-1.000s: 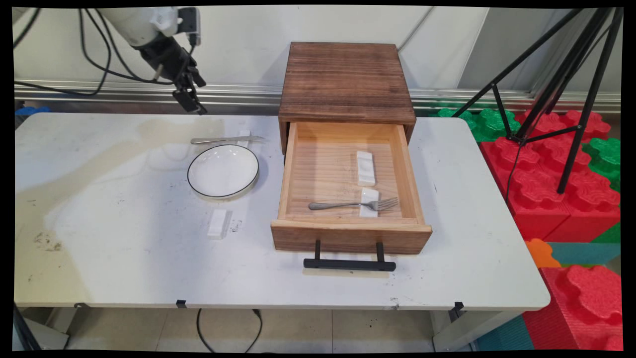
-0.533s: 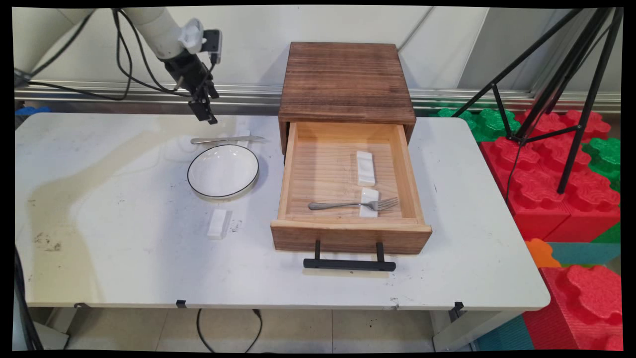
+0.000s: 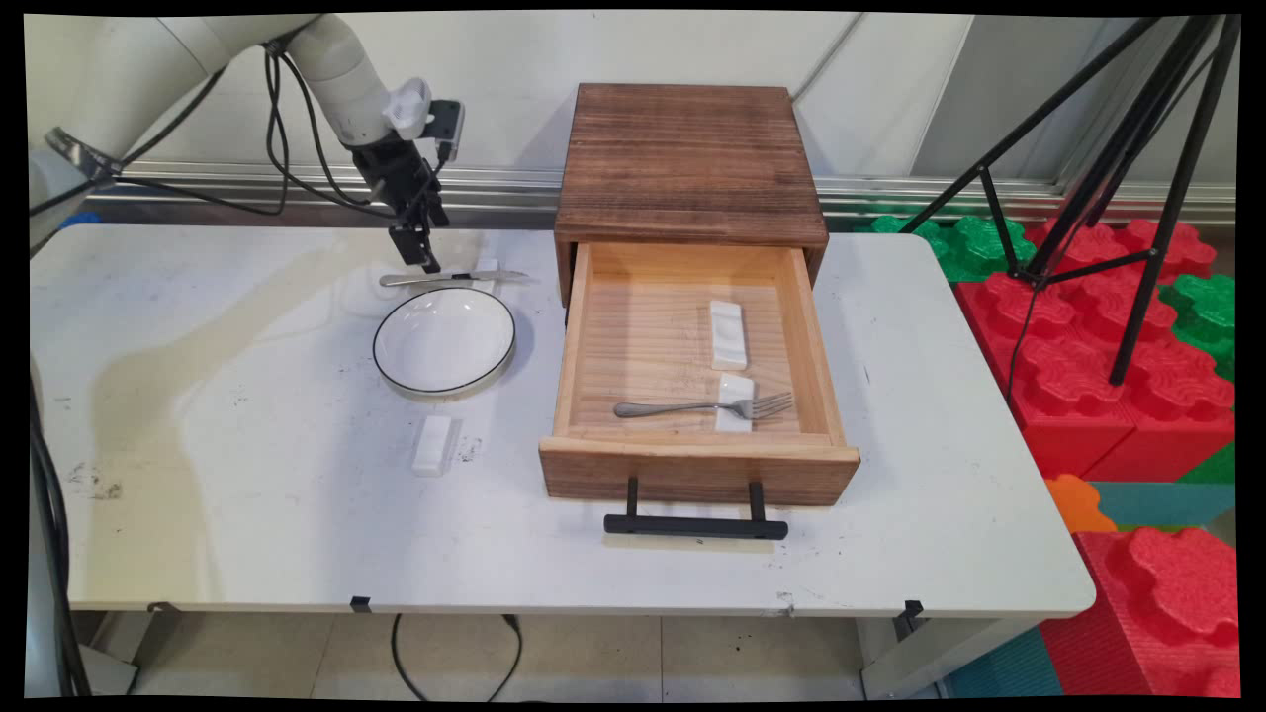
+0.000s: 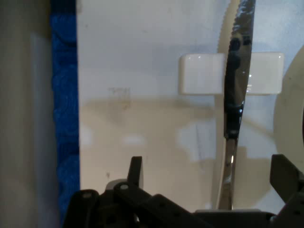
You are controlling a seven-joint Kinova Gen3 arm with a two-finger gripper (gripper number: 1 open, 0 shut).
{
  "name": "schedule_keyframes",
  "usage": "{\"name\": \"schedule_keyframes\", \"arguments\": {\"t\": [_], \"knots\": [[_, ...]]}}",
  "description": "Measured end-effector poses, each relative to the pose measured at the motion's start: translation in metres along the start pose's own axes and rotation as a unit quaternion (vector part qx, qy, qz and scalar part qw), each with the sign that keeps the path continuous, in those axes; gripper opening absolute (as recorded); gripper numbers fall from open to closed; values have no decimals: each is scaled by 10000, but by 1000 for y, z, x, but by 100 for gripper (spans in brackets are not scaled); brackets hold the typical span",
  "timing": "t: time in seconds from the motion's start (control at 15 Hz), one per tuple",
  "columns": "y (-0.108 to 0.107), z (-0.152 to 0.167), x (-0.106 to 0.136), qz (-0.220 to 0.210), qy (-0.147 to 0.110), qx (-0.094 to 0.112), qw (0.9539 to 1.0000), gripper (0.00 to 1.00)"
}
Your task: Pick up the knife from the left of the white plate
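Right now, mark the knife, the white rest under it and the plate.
knife (image 4: 233, 95), hand view, on the middle of its blade.
white rest (image 4: 199, 73), hand view, on the part left of the blade.
plate (image 3: 444, 340), main view, on its bare white centre.

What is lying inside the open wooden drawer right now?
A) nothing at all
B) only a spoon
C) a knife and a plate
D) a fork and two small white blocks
D: the open drawer holds a fork whose neck rests across one small white block, with a second white block just behind it; the knife and the plate lie outside on the table.
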Motion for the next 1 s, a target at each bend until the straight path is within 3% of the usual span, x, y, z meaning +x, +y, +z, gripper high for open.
{"name": "schedule_keyframes", "arguments": {"t": [0.47,0.93,1.0], "knots": [[-6,26,6,20,30,-226,9997,100],[-12,39,8,0,45,-300,9995,100],[-12,40,8,0,46,-313,9995,0]]}}
